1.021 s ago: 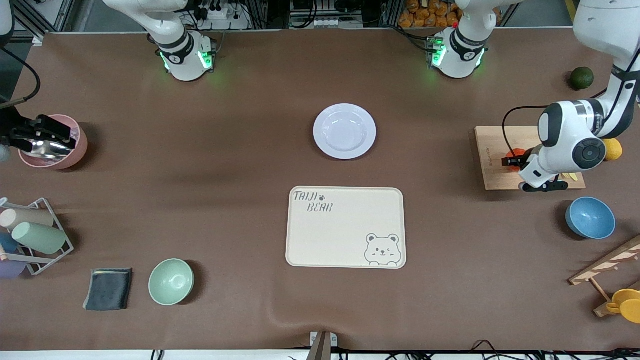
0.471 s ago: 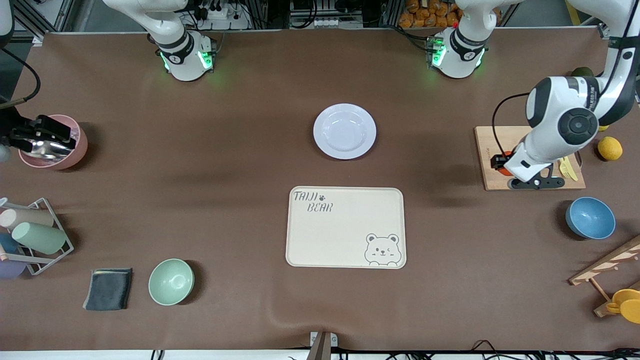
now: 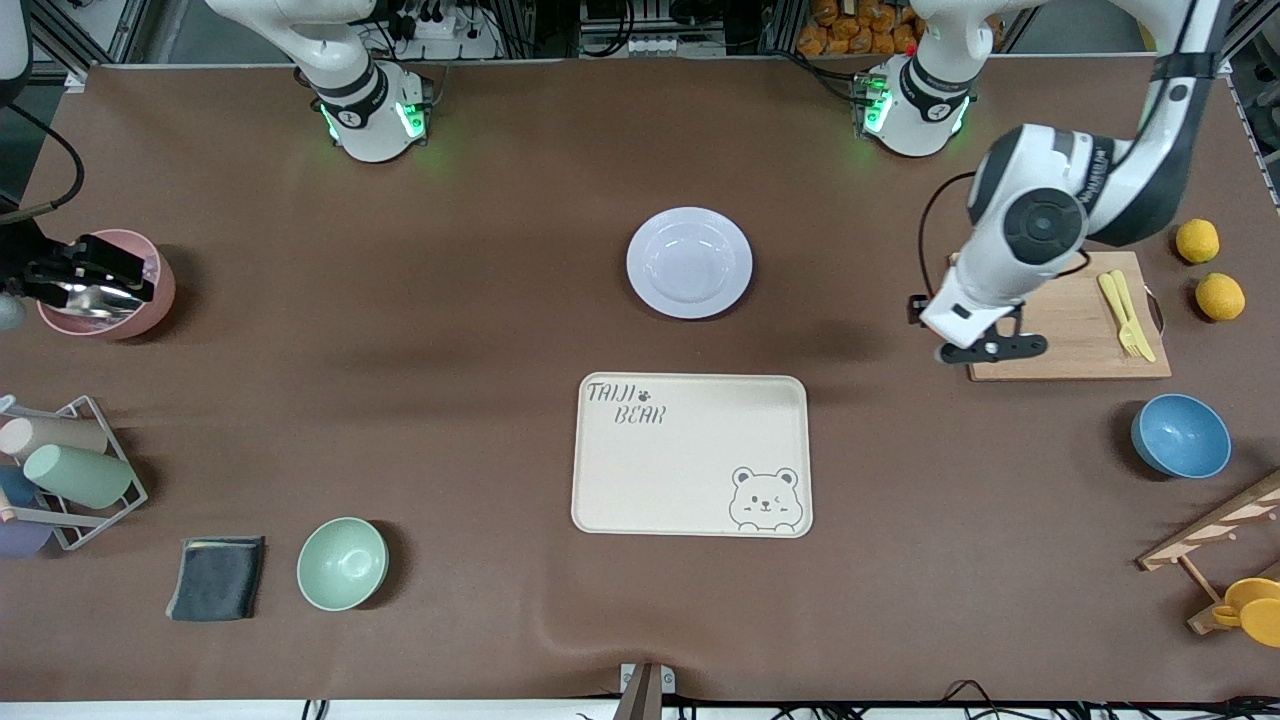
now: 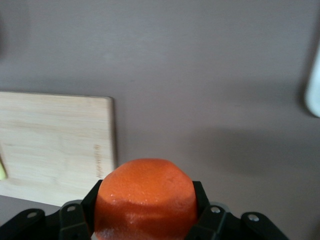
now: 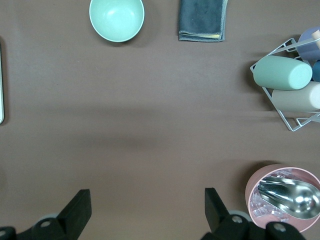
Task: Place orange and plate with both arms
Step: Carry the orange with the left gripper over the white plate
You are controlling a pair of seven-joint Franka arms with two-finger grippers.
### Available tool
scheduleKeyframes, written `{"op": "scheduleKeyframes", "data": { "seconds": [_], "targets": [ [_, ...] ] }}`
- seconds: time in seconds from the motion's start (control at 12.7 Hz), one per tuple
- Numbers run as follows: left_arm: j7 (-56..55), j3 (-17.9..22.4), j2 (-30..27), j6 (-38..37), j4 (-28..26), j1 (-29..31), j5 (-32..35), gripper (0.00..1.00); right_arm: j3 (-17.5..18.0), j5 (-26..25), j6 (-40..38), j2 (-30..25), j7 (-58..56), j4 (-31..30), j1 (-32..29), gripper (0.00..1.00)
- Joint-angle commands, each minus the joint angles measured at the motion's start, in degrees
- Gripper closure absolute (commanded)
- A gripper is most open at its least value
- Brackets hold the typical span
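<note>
Small round red-orange orange (image 4: 145,197) clamped in left gripper (image 4: 145,220) over the wooden cutting board's (image 3: 1075,330) edge, round lavender-white plate (image 3: 690,262) bare beside the cream bear-printed tray (image 3: 690,455), right gripper (image 5: 145,210) spread wide, waiting near pink cup (image 5: 282,192) holding metal scoop (image 5: 292,192)

Orange (image 4: 145,197) clamped between black left gripper (image 4: 146,220) fingers, bamboo cutting board (image 4: 55,145) beneath, brown table mat (image 4: 200,75), white tray corner at frame edge

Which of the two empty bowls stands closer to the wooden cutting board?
The blue round bowl, which stands just nearer the front camera than the board. The mint-green bowl sits toward the right arm's end.
</note>
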Motion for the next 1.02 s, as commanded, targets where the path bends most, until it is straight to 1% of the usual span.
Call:
{"op": "scheduleKeyframes", "data": {
  "seconds": [0.0,0.16,0.24,0.39,0.63,0.79,0.94],
  "targets": [
    [-6.41,-5.47,1.04,-2.02,2.89,0.29,-2.63,0.86,0.01,0.48,-0.43,0.8,0.15,1.4,-0.27,0.0],
    [-12.03,-9.52,3.85,-2.81,5.35,-0.41,-4.57,0.86,0.01,0.48,-0.43,0.8,0.15,1.4,-0.18,0.0],
    [-16.06,-10.85,5.52,-2.82,6.75,-1.98,-4.58,0.86,0.01,0.48,-0.43,0.8,0.15,1.4,-0.18,0.0],
    [-23.97,-10.95,10.87,-2.82,11.31,-8.02,-4.58,0.86,0.01,0.48,-0.43,0.8,0.15,1.4,-0.18,0.0],
    [-34.71,-10.69,21.41,-2.82,20.1,-16.56,-2.83,0.86,-0.08,0.4,-0.43,0.8,0.15,1.4,-0.09,0.0],
    [-38.06,-10.33,28.0,-2.82,26.69,-20.52,-1.77,0.86,0.01,0.48,-0.43,0.89,0.15,1.4,-0.09,0.0],
    [-38.86,-9.9,32.76,-2.82,29.87,-23.16,-1.94,0.86,0.01,0.48,-0.43,1.07,0.15,1.4,-0.18,0.0]
  ]
}}
